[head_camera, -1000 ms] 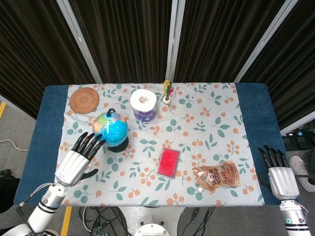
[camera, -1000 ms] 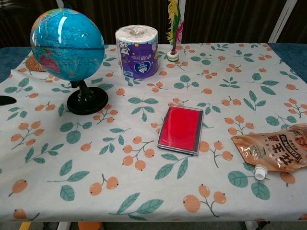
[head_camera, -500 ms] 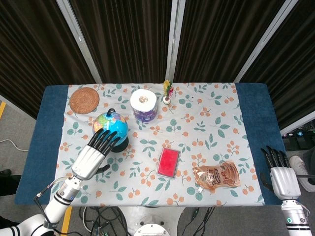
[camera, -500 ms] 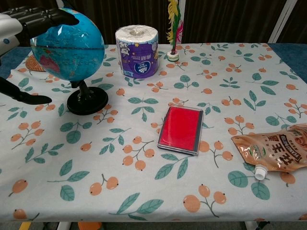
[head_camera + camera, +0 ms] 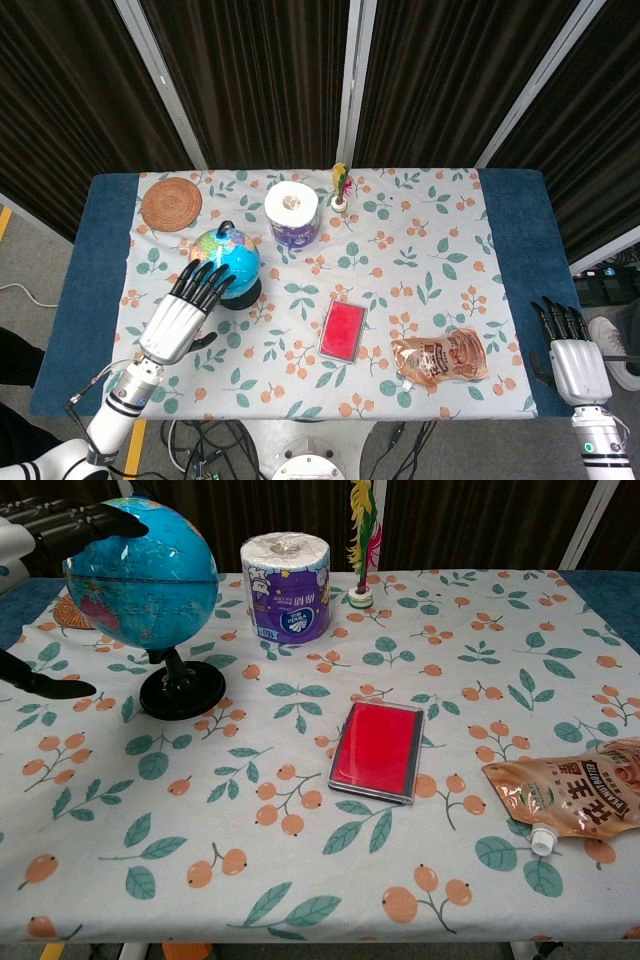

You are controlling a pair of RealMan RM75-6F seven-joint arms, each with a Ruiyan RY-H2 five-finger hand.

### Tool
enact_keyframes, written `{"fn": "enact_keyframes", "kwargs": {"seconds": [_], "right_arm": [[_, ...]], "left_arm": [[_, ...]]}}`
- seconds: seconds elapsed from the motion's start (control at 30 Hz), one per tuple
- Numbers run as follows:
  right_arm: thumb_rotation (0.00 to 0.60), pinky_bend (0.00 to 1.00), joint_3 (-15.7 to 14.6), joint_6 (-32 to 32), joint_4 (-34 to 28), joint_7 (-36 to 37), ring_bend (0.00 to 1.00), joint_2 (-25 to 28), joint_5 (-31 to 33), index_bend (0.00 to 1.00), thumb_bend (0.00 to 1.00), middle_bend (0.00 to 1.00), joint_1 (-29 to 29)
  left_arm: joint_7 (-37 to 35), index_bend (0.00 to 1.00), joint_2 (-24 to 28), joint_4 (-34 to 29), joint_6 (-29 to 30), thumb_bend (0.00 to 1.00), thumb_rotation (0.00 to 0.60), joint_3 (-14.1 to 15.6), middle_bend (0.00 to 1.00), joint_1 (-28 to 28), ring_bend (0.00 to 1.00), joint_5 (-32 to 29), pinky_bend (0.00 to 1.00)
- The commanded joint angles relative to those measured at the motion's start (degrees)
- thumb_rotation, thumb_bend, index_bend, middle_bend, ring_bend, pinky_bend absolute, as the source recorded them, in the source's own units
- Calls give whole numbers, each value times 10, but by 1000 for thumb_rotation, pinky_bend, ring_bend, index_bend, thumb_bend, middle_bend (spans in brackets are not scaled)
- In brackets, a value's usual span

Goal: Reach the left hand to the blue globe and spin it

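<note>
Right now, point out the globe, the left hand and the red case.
globe (image 5: 150, 580), chest view, on the blue sphere's front.
left hand (image 5: 183, 310), head view, on the back of the hand.
red case (image 5: 377, 748), chest view, middle of its red lid.

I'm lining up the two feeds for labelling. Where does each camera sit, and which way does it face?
Head view: high above the near edge, looking steeply down on the floral tablecloth; both forearms, left hand and right hand show.
Chest view: low at the near edge, facing across; only left hand shows.
Shared: blue globe, red flat case.
</note>
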Motion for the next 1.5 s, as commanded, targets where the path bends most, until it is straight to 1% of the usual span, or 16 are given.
{"fn": "enact_keyframes", "kwargs": {"seconds": [0.03, 0.47, 0.67, 0.77, 1.03, 1.13, 1.2, 1.27, 1.37, 1.5], "right_arm": [[600, 0, 0, -1, -1, -1, 0, 0, 0, 0, 361, 0, 0], [600, 0, 1, -5, -3, -4, 0, 0, 4, 0, 362, 0, 1], [600, 0, 0, -8, -4, -5, 0, 0, 7, 0, 362, 0, 1], [600, 0, 1, -7, -4, -4, 0, -1, 7, 0, 362, 0, 1], [600, 0, 1, -8, -1, -3, 0, -2, 8, 0, 362, 0, 0], [600, 0, 1, -8, 1, -1, 0, -2, 9, 0, 362, 0, 0], [600, 0, 1, -7, 3, 0, 0, -3, 9, 0, 363, 0, 0], [600, 0, 1, -8, 4, 2, 0, -4, 9, 0, 363, 0, 0], [600, 0, 0, -9, 5, 3, 0, -5, 9, 0, 363, 0, 0], [600, 0, 0, -11, 9, 6, 0, -6, 10, 0, 362, 0, 0]], "left_arm": [[-1, 21, 3, -1, 6, 0, 600, 1, 0, 4, 0, -5, 0], [-18, 21, 23, 3, 8, 0, 600, 10, 0, 29, 0, -61, 0], [-29, 20, 36, 6, 10, 0, 600, 4, 0, 42, 0, -100, 0], [-33, 20, 43, 2, 14, 0, 600, 0, 0, 46, 0, -109, 0], [-36, 20, 39, 1, 52, 0, 600, -6, 0, 47, 0, -77, 0], [-41, 20, 34, -1, 66, 0, 600, -3, 0, 42, 0, -48, 0], [-47, 20, 30, -5, 71, 0, 600, 2, 0, 35, 0, -17, 0], [-46, 20, 27, -10, 66, 0, 600, 8, 0, 26, 0, 5, 0], [-33, 21, 22, -19, 49, 0, 600, 11, 0, 11, 0, 21, 0], [-17, 21, 11, -25, 19, 0, 600, 7, 0, -8, 0, 22, 0]]}}
